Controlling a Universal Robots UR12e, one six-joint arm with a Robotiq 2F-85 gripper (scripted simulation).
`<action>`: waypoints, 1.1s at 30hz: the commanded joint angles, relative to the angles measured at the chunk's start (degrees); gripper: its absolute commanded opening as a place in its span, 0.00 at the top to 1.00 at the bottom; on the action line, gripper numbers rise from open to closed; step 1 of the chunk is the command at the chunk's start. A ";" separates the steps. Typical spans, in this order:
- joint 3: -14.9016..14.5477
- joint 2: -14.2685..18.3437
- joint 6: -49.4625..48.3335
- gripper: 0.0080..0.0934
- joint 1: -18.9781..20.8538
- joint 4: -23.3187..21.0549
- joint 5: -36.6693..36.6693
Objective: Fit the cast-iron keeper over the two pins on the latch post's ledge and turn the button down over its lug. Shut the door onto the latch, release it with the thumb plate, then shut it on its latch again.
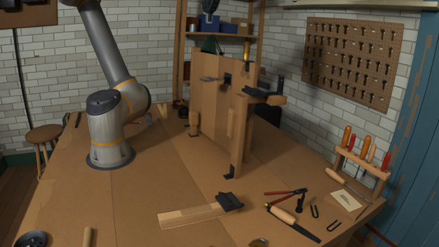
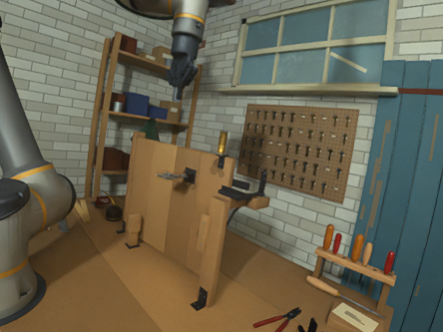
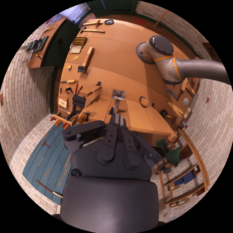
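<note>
At the middle of the bench a wooden door (image 1: 217, 91) (image 2: 174, 201) stands upright beside the latch post (image 1: 240, 135) (image 2: 215, 249). A light grey thumb-plate handle (image 1: 215, 79) (image 2: 177, 175) sticks out of the door's face. The dark cast-iron keeper (image 1: 259, 92) (image 2: 238, 191) sits on the ledge (image 1: 275, 100) at the post's top. A second dark casting (image 1: 229, 200) rests on a loose wooden block (image 1: 191, 214) near the front of the bench. My gripper (image 2: 178, 92) (image 3: 119, 119) hangs high above the door's top edge, pointing down. It is closed and holds nothing.
A shelf unit (image 2: 139, 111) with boxes stands behind the door, close to my gripper. Pliers (image 1: 285, 194), a file (image 1: 291, 221) and a chisel rack (image 1: 363, 163) lie at the bench's right end. My arm's base (image 1: 108, 140) stands left of the door.
</note>
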 commanded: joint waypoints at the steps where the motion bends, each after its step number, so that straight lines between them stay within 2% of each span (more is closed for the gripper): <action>1: -0.05 0.00 0.00 1.00 0.00 -0.02 0.00; 24: -0.05 0.00 0.00 0.99 0.00 -0.02 0.00; 33: -0.05 0.00 0.00 0.78 0.00 -0.02 0.00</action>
